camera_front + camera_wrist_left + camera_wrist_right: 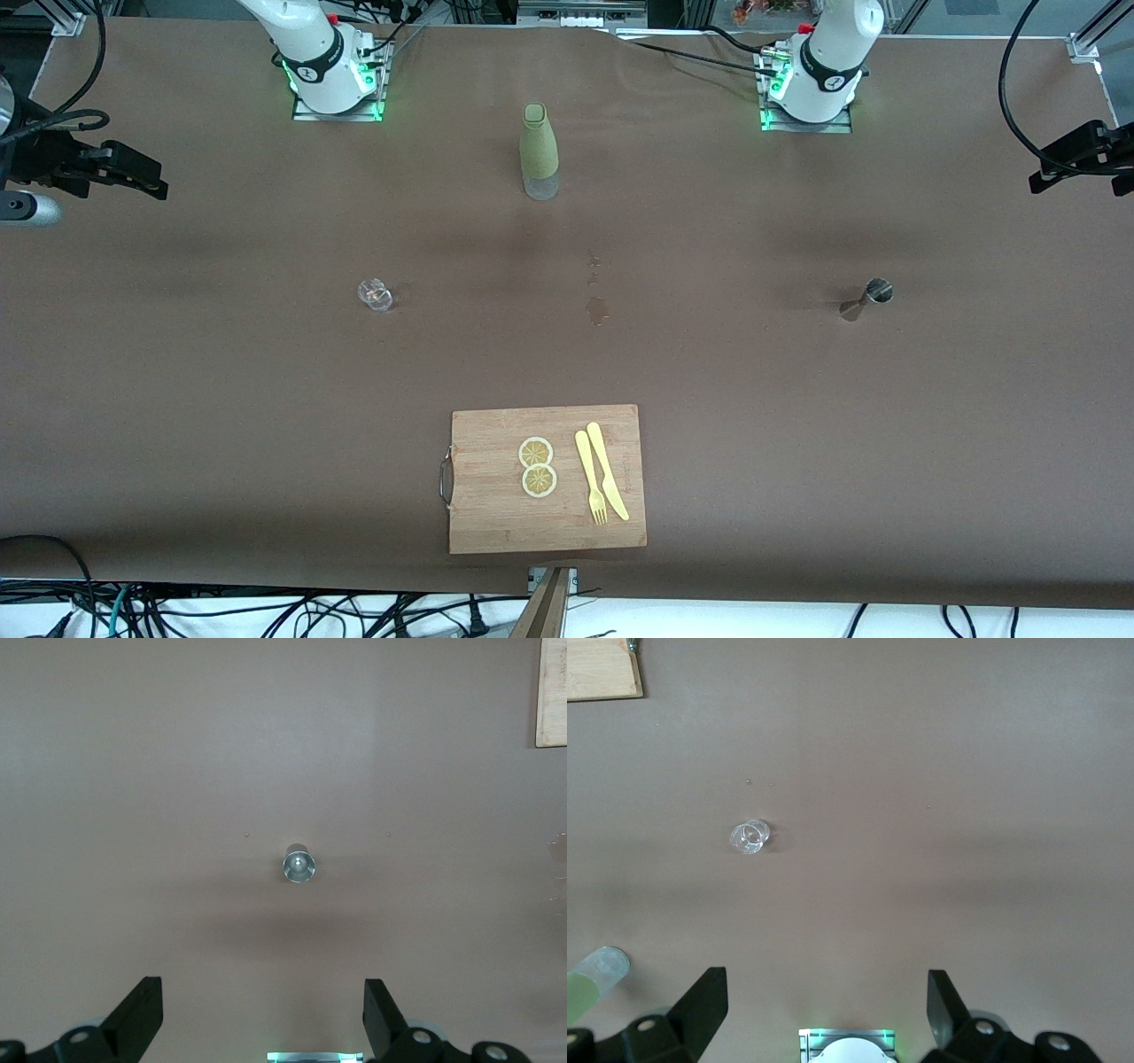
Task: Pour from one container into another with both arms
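The small steel jigger [873, 295] stands upright on the brown table toward the left arm's end; the left wrist view looks straight down into its cone [299, 865]. The tiny clear glass cup [375, 294] stands toward the right arm's end and shows in the right wrist view [749, 836]. My left gripper [263, 992] hangs high over the table, open and empty, with the jigger well below it. My right gripper [827, 988] also hangs high, open and empty, over its base's side of the table with the cup off to one side. In the front view both hands are in sight.
A tall olive-green sleeved bottle [539, 152] stands between the two bases. A wooden cutting board [547, 523] with two lemon slices, a yellow knife and a fork lies near the front edge. A small wet stain [598, 308] marks the table's middle.
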`<state>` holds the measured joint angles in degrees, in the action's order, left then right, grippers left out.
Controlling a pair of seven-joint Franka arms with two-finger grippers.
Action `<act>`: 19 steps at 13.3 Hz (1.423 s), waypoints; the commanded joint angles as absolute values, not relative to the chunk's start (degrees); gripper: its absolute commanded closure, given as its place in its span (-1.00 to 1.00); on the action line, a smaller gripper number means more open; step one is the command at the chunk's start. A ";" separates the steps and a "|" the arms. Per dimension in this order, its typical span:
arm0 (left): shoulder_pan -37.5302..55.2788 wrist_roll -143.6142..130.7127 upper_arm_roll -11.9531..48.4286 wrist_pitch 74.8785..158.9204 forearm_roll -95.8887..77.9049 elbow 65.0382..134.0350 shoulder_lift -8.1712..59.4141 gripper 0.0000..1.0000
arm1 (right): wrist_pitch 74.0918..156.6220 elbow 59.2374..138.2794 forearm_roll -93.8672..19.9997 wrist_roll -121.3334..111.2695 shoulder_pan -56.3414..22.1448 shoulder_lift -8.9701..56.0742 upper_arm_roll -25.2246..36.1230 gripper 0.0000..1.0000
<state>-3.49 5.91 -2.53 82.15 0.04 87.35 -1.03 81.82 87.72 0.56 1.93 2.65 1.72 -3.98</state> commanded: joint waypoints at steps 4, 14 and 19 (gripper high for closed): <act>-3.43 7.12 -2.20 80.95 -0.09 85.61 -0.35 -1.00 | 81.65 87.54 1.23 1.14 2.90 1.49 -4.04 -1.00; -12.21 7.21 6.32 84.18 0.61 92.52 -5.08 -1.00 | 81.74 87.54 1.14 1.14 2.90 1.41 -4.04 -1.00; -12.13 7.12 6.42 87.98 0.53 96.94 -8.35 -1.00 | 81.83 87.54 1.23 1.14 2.99 1.49 -4.04 -1.00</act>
